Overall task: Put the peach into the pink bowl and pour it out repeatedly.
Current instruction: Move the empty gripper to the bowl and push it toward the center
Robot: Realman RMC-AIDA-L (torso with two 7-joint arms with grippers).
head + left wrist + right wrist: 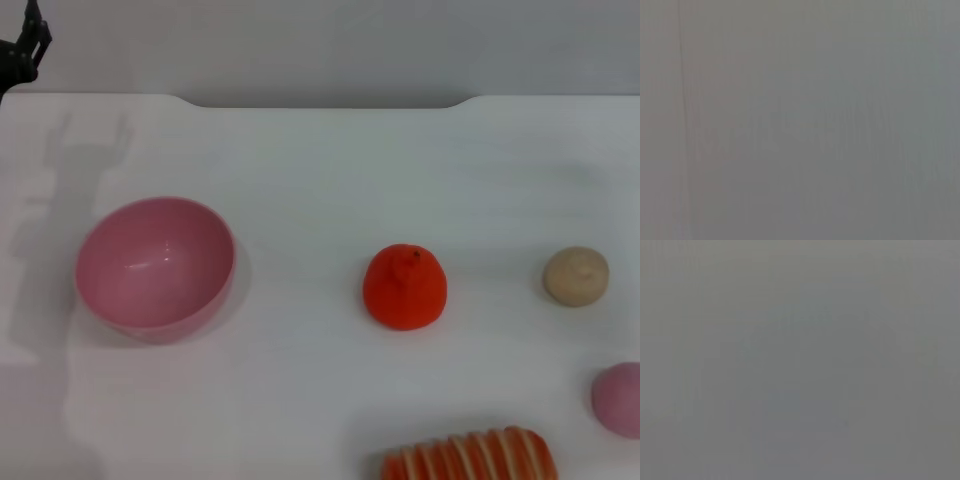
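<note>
The pink bowl (155, 266) stands upright and empty on the left of the white table. At the right edge of the head view lies the peach (620, 399), pale pink and partly cut off by the frame. My left gripper (24, 48) is a dark shape in the far left corner, raised well behind the bowl and holding nothing that I can see. The right gripper is out of view. Both wrist views show only plain grey.
A bright orange-red fruit (404, 287) sits mid-table, and a small beige lumpy ball (576, 276) lies to its right. An orange and white striped item (470, 455) lies at the near edge. The table's far edge (320, 100) meets a grey wall.
</note>
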